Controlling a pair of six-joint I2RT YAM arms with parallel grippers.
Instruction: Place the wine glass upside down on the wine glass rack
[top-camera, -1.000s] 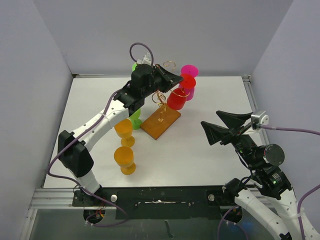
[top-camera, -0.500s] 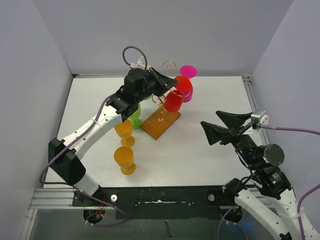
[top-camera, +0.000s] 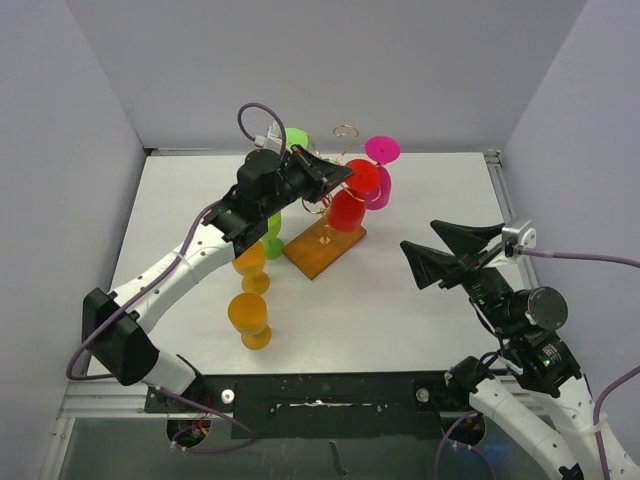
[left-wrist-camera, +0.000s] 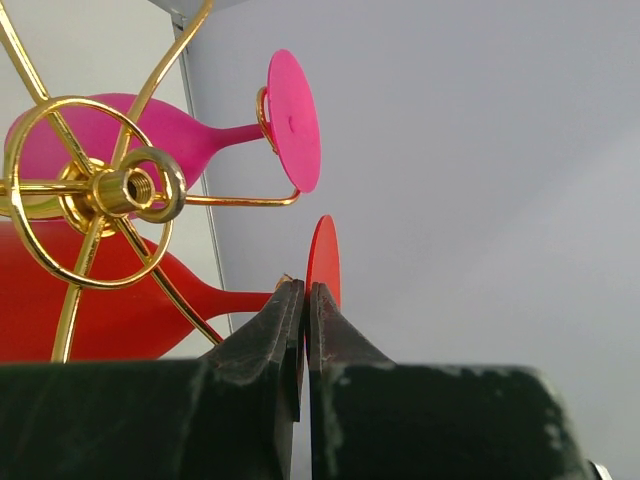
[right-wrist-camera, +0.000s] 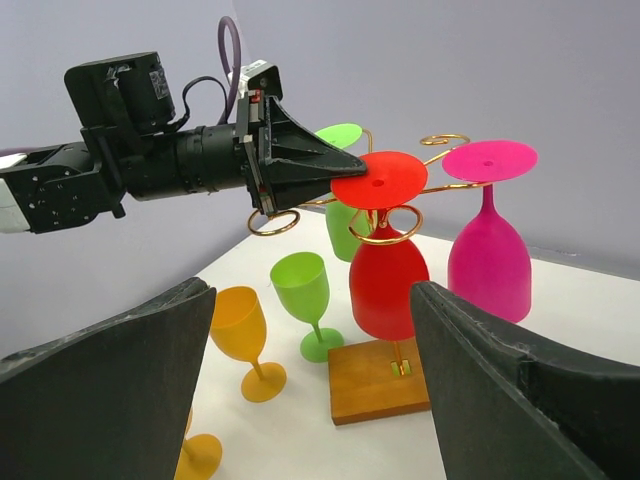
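The wine glass rack (top-camera: 322, 250) is gold wire with spiral arms on a brown wooden base; its central post shows in the left wrist view (left-wrist-camera: 130, 190). A red wine glass (top-camera: 350, 205) hangs upside down in one spiral arm, bowl down. My left gripper (top-camera: 348, 172) is shut on the rim of its flat foot (left-wrist-camera: 322, 260), level with the rack's top. The right wrist view shows the same grip on the red glass (right-wrist-camera: 388, 280). My right gripper (top-camera: 417, 235) is open and empty, well right of the rack, facing it.
A pink glass (top-camera: 381, 172) and a green glass (top-camera: 295, 140) also hang upside down on the rack. Another green glass (top-camera: 270, 235) and two orange glasses (top-camera: 248, 265) (top-camera: 250, 318) stand upright left of the base. Grey walls stand close behind.
My left arm has drawn its wrist leftward, and the red glass's foot has moved slightly left and nearer with the gripper. The rack's top and hung glasses have shifted a little. The right arm is still.
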